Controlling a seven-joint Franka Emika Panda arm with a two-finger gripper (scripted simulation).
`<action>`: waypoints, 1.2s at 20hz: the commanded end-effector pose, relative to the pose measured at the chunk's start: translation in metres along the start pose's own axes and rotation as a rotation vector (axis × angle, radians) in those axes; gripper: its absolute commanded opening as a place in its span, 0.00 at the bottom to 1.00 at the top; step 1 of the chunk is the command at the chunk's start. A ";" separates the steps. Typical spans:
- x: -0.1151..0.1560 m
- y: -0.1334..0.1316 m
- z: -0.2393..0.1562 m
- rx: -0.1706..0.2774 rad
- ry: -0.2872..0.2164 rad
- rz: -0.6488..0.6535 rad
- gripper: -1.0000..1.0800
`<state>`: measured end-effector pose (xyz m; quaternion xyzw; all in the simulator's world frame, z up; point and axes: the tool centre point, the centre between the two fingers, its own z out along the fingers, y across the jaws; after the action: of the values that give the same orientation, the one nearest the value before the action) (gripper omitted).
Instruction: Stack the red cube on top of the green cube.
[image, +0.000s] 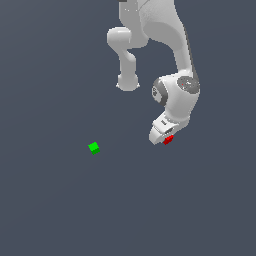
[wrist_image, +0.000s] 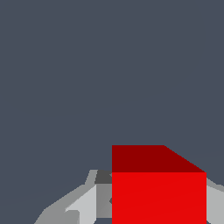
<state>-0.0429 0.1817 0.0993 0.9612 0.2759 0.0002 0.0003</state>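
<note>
Between the fingers of the gripper (image: 166, 138) sits the red cube (image: 168, 140), right at the tip of the white arm (image: 176, 95). From the exterior view only a small part of the cube pokes out below the gripper's pale body; the rest is hidden by it. Whether the cube rests on the floor (image: 60, 210) or is lifted off it cannot be told from that view.

The wrist view shows the red cube (wrist_image: 158, 197) large and close, its bright face and a darker face both visible. Grey fingers (wrist_image: 83, 205) flank it on either side, and the jaws look closed against the cube's sides.

Well apart from it, toward the exterior view's left and slightly lower in that picture, the green cube (image: 93, 147) lies alone on the dark grey floor, touching nothing. It does not appear in the wrist view, where only plain floor (wrist_image: 109, 65) fills the space beyond the red cube.

The arm bends down from the top of the exterior view, its wrist tilted over the red cube.
</note>
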 end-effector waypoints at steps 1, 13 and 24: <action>0.000 0.000 -0.012 0.000 -0.001 0.000 0.00; -0.007 0.012 -0.017 0.000 0.000 0.000 0.00; -0.056 0.090 -0.002 0.000 0.000 0.001 0.00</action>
<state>-0.0421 0.0931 0.1041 0.9611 0.2761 0.0001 -0.0001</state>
